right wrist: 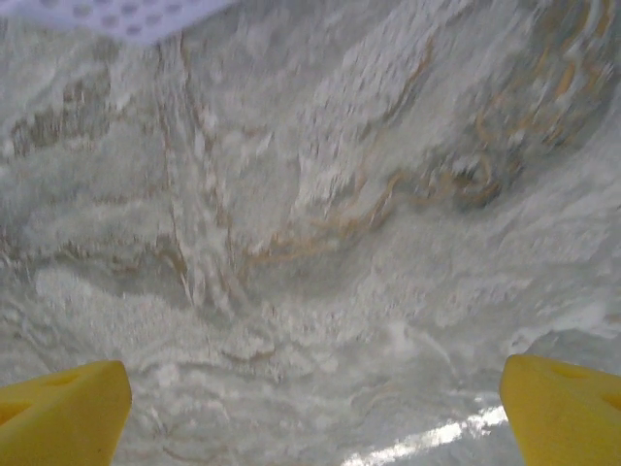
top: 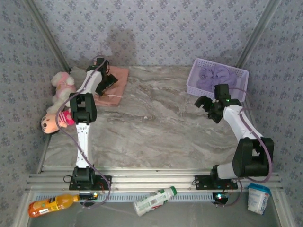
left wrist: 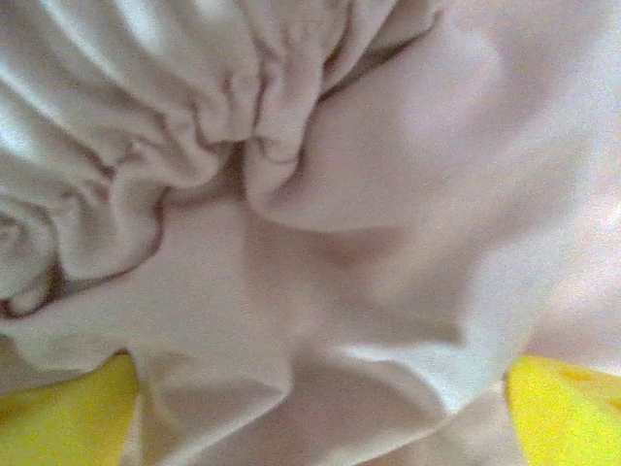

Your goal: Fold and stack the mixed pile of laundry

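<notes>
Salmon-pink shorts (top: 118,78) with a gathered waistband lie flat on the grey marble-patterned table (top: 156,123), well apart from the lavender plastic mesh basket (top: 239,78), on the far side of the table from it. The left gripper (top: 108,81) is down on them. In the left wrist view the pale pink cloth (left wrist: 388,194) bunches in soft folds right up to the lens, with the yellow fingers (left wrist: 58,422) of the left gripper (left wrist: 310,427) spread wide at either lower corner and fabric running between them. A white drawstring (top: 112,97) trails from the shorts' near edge.

The crumpled lavender shirt (top: 215,75) sits inside the basket. The right gripper (top: 204,105) hangs just in front of the basket's near-left corner. Seen from its wrist camera, that gripper (right wrist: 310,417) is spread apart over bare marble, and a corner of the basket (right wrist: 126,15) edges in at the top.

Pink-and-white plush toys (top: 59,94) lie beyond the shorts, farther still from the basket.
</notes>
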